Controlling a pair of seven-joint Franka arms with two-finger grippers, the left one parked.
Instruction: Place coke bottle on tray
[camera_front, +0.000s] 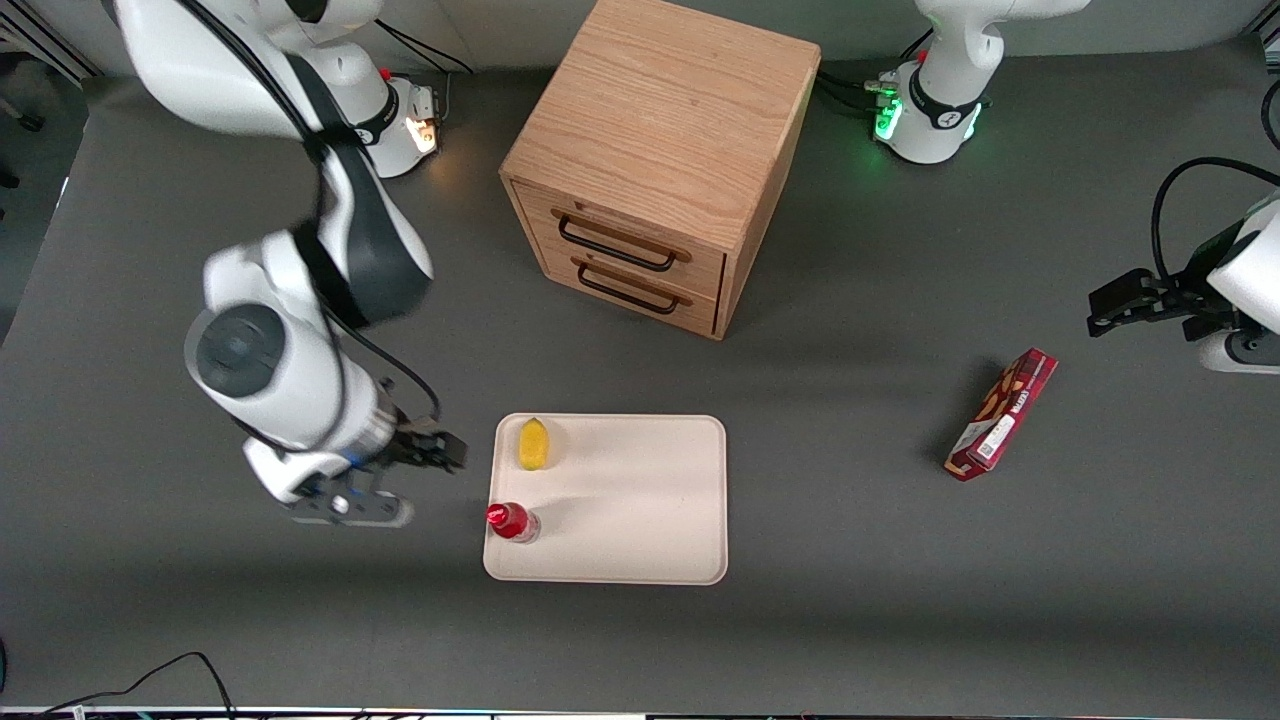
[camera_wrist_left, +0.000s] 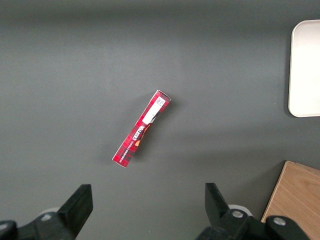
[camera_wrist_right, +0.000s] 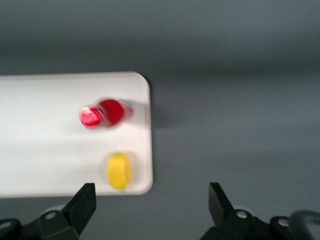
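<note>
The small red coke bottle (camera_front: 513, 521) stands upright on the cream tray (camera_front: 640, 500), at the tray's corner nearest the front camera on the working arm's side. In the right wrist view the bottle (camera_wrist_right: 106, 113) shows on the tray (camera_wrist_right: 45, 130) beside a yellow piece. My right gripper (camera_front: 425, 455) is open and empty, raised above the bare table just off the tray's edge, apart from the bottle. Its fingers (camera_wrist_right: 85, 202) stand wide apart in the right wrist view.
A yellow lemon-like piece (camera_front: 534, 444) lies on the tray, farther from the front camera than the bottle. A wooden two-drawer cabinet (camera_front: 655, 160) stands farther back. A red snack box (camera_front: 1001, 414) lies toward the parked arm's end of the table.
</note>
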